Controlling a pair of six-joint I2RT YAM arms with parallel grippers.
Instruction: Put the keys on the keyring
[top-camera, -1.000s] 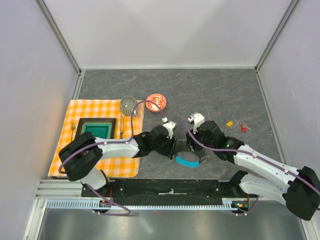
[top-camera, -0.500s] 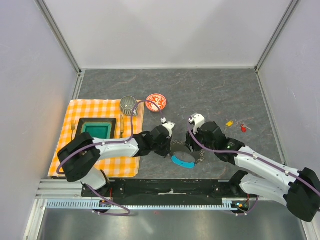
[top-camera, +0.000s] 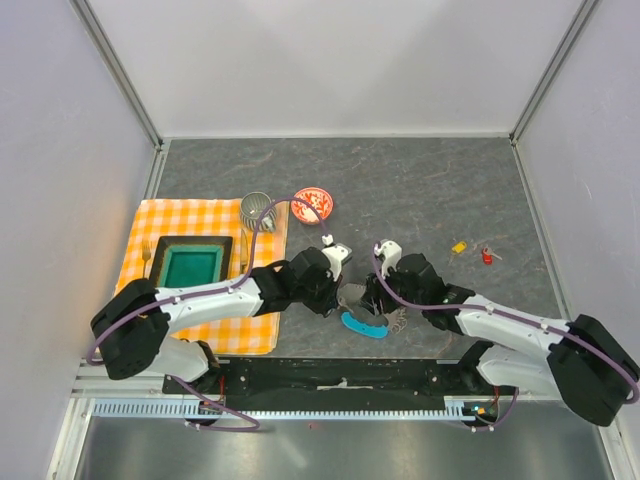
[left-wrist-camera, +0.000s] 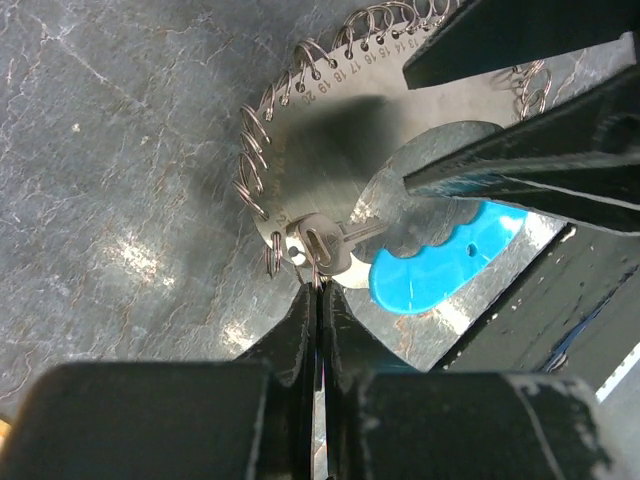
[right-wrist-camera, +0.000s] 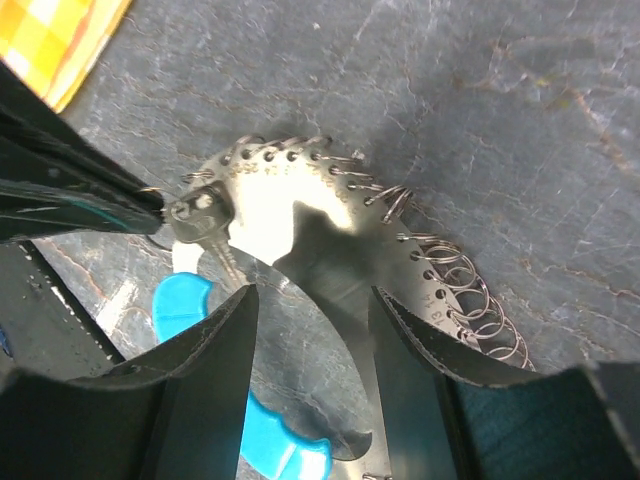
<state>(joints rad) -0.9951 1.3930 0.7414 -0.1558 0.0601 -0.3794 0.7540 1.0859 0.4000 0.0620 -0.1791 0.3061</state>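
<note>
The keyring (top-camera: 358, 298), a metal plate fringed with thin wire rings and carrying a blue crescent tag (top-camera: 362, 326), lies between both arms near the table's front. My left gripper (left-wrist-camera: 318, 290) is shut on one wire ring at the plate's edge, where a dark-headed key (left-wrist-camera: 325, 240) hangs. My right gripper (right-wrist-camera: 310, 300) is at the keyring (right-wrist-camera: 290, 190), its jaws apart and astride the plate's band. Beside the blue tag (right-wrist-camera: 180, 300) the same key (right-wrist-camera: 197, 215) shows. A yellow key (top-camera: 459, 246) and a red key (top-camera: 487, 256) lie loose to the right.
An orange checked cloth (top-camera: 205, 215) at the left bears a green tray (top-camera: 190, 266), a fork (top-camera: 147, 256) and a ribbed metal cup (top-camera: 257, 210). A red bowl (top-camera: 312, 204) stands behind the grippers. The black front rail (top-camera: 340, 375) runs just below the keyring.
My left gripper has closed from open onto the wire ring by the key. Both grippers and the keyring have shifted slightly left and toward the front edge.
</note>
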